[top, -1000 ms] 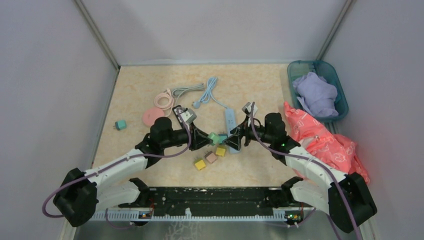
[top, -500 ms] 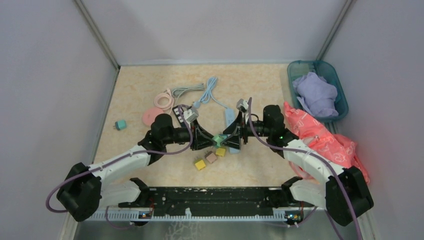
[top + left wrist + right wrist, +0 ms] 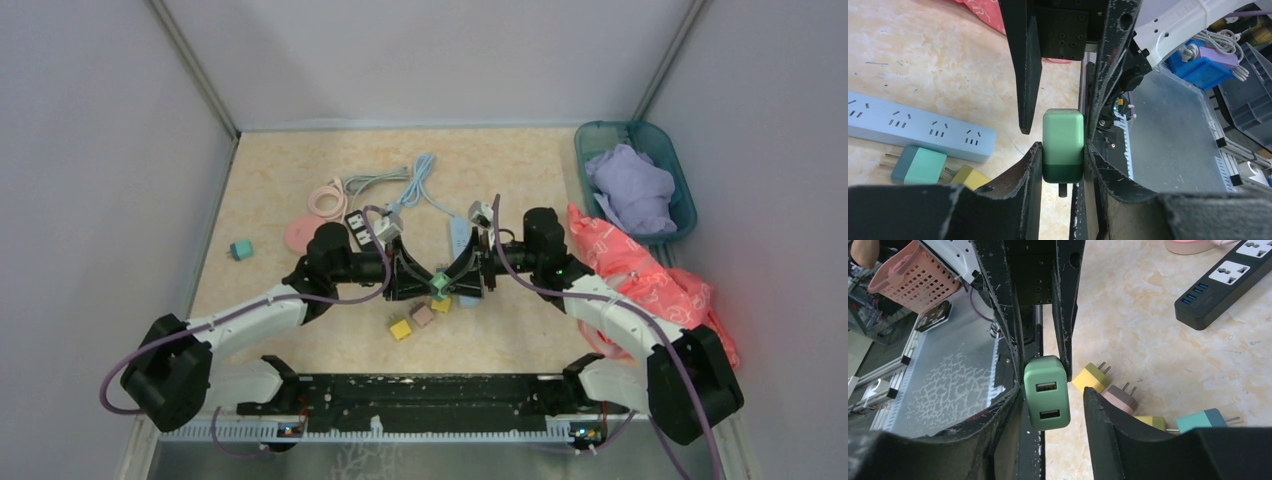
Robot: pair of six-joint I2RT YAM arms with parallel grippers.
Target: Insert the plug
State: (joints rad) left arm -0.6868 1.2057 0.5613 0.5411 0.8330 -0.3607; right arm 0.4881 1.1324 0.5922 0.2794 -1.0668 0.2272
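Green USB charger (image 3: 1063, 142) mid-air over table (image 3: 520, 170) centre, pinched tight in left hand (image 3: 1063, 152). Right hand (image 3: 1052, 395) straddles it, gap on one side, not clamped. My worry: left lets go early, charger twists or drops, prongs then misaligned for pale-blue power strip (image 3: 456, 232) just beyond.

Seen from above, the green plug (image 3: 438, 284) is too small to tell which fingers of the left gripper (image 3: 431, 287) and right gripper (image 3: 447, 281) touch it. The left wrist picture's edge cuts off the light blue power strip (image 3: 918, 131). The right wrist picture crops the black power strip (image 3: 1228, 282) and hides the plug's prongs.
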